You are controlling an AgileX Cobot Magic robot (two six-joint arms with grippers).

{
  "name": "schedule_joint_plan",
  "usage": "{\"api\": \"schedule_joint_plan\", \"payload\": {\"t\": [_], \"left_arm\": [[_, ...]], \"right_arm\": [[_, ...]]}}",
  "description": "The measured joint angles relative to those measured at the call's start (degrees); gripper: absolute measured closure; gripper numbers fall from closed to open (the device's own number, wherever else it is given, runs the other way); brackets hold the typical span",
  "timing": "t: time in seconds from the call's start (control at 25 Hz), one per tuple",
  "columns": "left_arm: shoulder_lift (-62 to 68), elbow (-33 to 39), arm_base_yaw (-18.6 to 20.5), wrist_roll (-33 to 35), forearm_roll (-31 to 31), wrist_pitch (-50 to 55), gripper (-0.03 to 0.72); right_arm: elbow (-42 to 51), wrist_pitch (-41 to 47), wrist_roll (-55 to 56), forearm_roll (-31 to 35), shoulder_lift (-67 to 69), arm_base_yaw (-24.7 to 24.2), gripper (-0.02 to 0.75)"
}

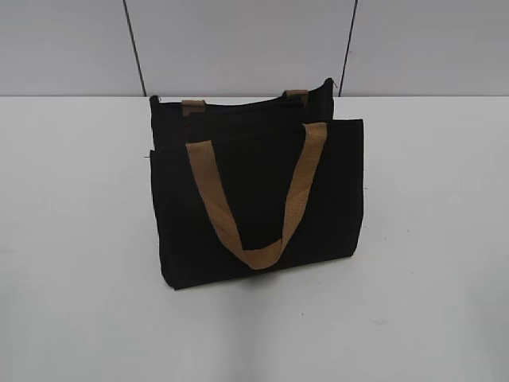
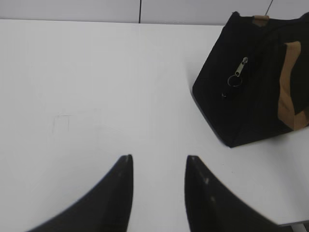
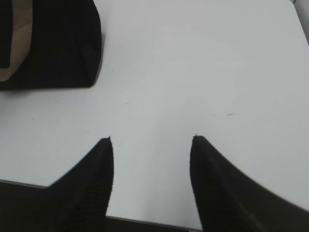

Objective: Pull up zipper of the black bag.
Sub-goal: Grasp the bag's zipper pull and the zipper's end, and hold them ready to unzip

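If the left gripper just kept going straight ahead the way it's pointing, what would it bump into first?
Probably nothing but table. The left gripper points across the bare white table toward the back wall. The black bag and its zipper sit off to its right, seemingly outside that line, though depth is hard to judge.

The bag (image 1: 258, 191) stands upright on the table (image 1: 71, 239), near its middle and towards the back edge, with a wall (image 1: 238, 40) behind the table. One handle (image 1: 254, 191) hangs down over the bag's front panel; the other handle's two ends (image 1: 193, 106) show at the top rear edge. The zipper (image 2: 240, 67) hangs on the bag's left end panel, near the top, with its ring just below it.

The left gripper (image 2: 158, 162) hovers over the table to the left of the bag and nearer the front, well apart from it, its fingers spread. The right gripper (image 3: 152, 140) hovers over the table to the right of the bag, also well apart, fingers spread.
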Motion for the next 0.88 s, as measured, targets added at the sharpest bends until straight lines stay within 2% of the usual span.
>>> {"api": "schedule_joint_plan", "payload": {"t": [0.2,0.28,0.32,0.48,0.56,0.68,0.88], "left_arm": [[0.00,0.00,0.00,0.00,0.08,0.00,0.426],[0.00,0.00,0.00,0.00,0.80,0.00,0.393],[0.00,0.00,0.00,0.00,1.37,0.00,0.363],[0.00,0.00,0.00,0.00,3.01,0.00,0.151],[0.00,0.00,0.00,0.00,3.13,0.00,0.071],[0.00,0.00,0.00,0.00,3.36,-0.13,0.041],[1.00,-2.50,0.00,0.00,5.94,-8.06,0.067]], "right_arm": [[0.00,0.00,0.00,0.00,0.00,0.00,0.336],[0.00,0.00,0.00,0.00,0.00,0.00,0.336],[0.00,0.00,0.00,0.00,0.00,0.00,0.336],[0.00,0.00,0.00,0.00,0.00,0.00,0.336],[0.00,0.00,0.00,0.00,0.00,0.00,0.336],[0.00,0.00,0.00,0.00,0.00,0.00,0.336],[0.00,0.00,0.00,0.00,0.00,0.00,0.336]]}}
